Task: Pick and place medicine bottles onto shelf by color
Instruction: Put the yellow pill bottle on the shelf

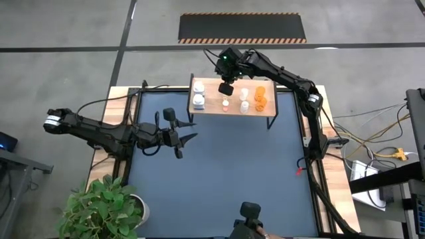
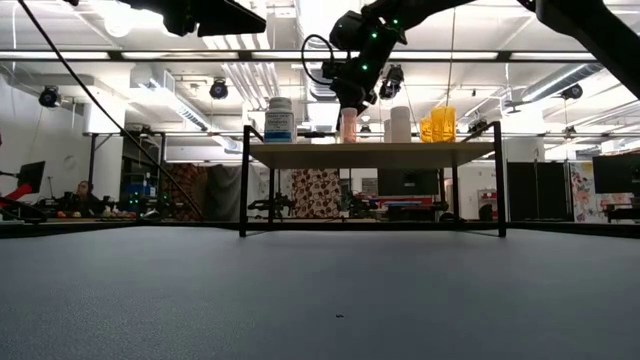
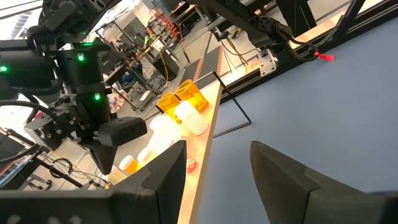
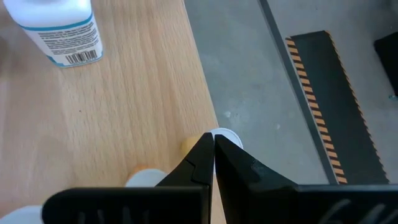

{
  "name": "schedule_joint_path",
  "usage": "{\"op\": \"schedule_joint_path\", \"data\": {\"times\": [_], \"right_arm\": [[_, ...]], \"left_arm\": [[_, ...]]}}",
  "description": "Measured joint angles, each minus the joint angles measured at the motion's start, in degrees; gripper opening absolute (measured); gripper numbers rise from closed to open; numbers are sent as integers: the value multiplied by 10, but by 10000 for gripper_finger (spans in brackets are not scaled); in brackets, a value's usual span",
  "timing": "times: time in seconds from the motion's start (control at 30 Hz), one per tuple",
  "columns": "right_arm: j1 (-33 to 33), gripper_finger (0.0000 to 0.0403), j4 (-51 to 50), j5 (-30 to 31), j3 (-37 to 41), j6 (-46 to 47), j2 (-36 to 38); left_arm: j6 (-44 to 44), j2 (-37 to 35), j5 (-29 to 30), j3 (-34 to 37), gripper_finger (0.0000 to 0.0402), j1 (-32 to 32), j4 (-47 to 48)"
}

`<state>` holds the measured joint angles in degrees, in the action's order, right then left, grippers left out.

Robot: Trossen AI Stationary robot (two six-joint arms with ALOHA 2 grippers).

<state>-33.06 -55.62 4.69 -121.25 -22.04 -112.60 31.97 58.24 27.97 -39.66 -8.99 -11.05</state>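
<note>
High view: right gripper [image 1: 226, 87] over the shelf [image 1: 209, 106], upper centre; medicine bottles [image 1: 244, 98] on it.

Right wrist view: fingers pinched together, nothing visibly held.

Left gripper [image 1: 182, 140] spread open, mid-left (idle). Bottles look light, tippy; grip mid-body.

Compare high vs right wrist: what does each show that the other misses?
High only: the whole shelf on the blue mat, the white bottles at its left end, the orange bottles toward its right, the left gripper open over the mat away from the shelf, and a plant at the table corner.

Right wrist only: the right gripper fingers pressed together above the shelf edge, a white cap just past their tips, and the barcode label on a white bottle.

Both: the wooden shelf top, the right gripper over it, and the striped floor mat.
</note>
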Motion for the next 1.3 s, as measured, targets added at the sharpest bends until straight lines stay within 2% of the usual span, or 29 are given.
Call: {"op": "schedule_joint_path", "data": {"times": [1.3], "right_arm": [[-4,9,9,15,0,-11,8]], "left_arm": [[0,0,0,0,161,0,0]]}}
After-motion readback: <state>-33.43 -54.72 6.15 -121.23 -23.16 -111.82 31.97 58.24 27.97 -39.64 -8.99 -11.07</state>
